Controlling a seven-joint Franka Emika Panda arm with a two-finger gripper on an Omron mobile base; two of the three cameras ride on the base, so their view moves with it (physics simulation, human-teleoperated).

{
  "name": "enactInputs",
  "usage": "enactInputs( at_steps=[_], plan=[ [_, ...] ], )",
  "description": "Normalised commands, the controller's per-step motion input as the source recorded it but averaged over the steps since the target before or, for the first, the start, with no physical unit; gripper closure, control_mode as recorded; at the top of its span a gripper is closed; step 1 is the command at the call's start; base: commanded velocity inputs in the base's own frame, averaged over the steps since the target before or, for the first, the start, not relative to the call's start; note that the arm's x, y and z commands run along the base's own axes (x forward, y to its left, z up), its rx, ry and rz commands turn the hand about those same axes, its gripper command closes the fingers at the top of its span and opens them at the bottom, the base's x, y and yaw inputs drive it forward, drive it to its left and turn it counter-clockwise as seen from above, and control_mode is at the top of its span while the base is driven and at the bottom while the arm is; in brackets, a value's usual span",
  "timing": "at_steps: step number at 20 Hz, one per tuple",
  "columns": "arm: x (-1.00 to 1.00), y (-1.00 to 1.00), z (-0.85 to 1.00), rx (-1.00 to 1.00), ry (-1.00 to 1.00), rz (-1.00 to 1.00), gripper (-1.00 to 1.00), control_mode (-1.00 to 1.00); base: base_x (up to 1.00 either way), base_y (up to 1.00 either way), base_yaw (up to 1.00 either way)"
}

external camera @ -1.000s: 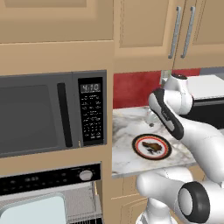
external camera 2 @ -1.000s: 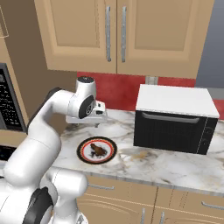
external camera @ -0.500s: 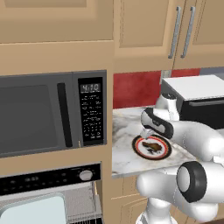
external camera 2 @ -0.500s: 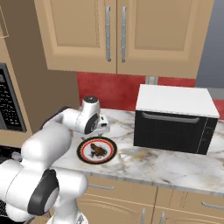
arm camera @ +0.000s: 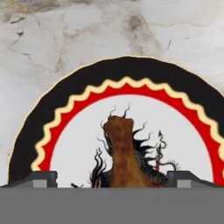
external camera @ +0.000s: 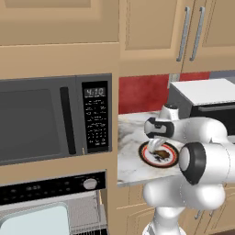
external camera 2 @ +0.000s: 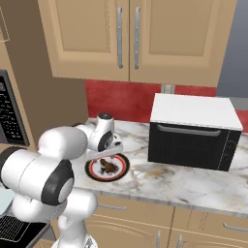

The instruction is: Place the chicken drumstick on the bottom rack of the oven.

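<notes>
Lying in the middle of a round plate with a black rim and red zigzag ring, the small brown roasted chicken drumstick rests on the plate's dark centre pattern. The white arm's two-finger gripper hangs just above it, jaws spread wide, one dark fingertip on each side of the meat and not touching it. The plate sits on the pale marble counter, left of a black box with a white top. Far to the left, under the grey microwave, is the built-in oven with its grey wire bottom rack.
</notes>
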Motion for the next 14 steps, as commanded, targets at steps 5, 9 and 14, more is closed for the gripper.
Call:
enactInputs(
  at_steps=[5,9,14],
  plan=[
    [0.12,0.00,-0.31,0.00,0.01,0.09,-1.00,-1.00,0.00,0.00,0.00],
    [0.12,0.00,-0.33,0.00,0.00,0.06,-1.00,-1.00,0.00,0.00,0.00],
    [0.02,0.00,-0.26,0.00,0.00,0.04,-1.00,-1.00,0.00,0.00,0.00]
  ],
)
